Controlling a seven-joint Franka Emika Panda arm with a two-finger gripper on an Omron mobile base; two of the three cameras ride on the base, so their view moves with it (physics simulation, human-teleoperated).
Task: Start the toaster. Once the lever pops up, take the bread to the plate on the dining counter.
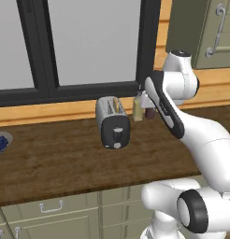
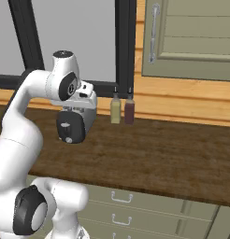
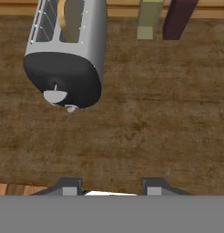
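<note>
The silver toaster stands on the wooden counter under the window, its black end panel facing the front edge. A tan slice of bread stands in one of its slots. In the hand view the toaster lies at the upper left with the bread in the slot, and a lever and a knob stick out of the panel. My gripper hovers above the counter to the toaster's right. It is open, with nothing between its fingers. The plate and the dining counter are out of view.
Two bottles, one olive and one dark red, stand against the wall right of the toaster. A grey bowl of blue berries sits at the far left. Upper cabinets hang to the right, and drawers run below the counter.
</note>
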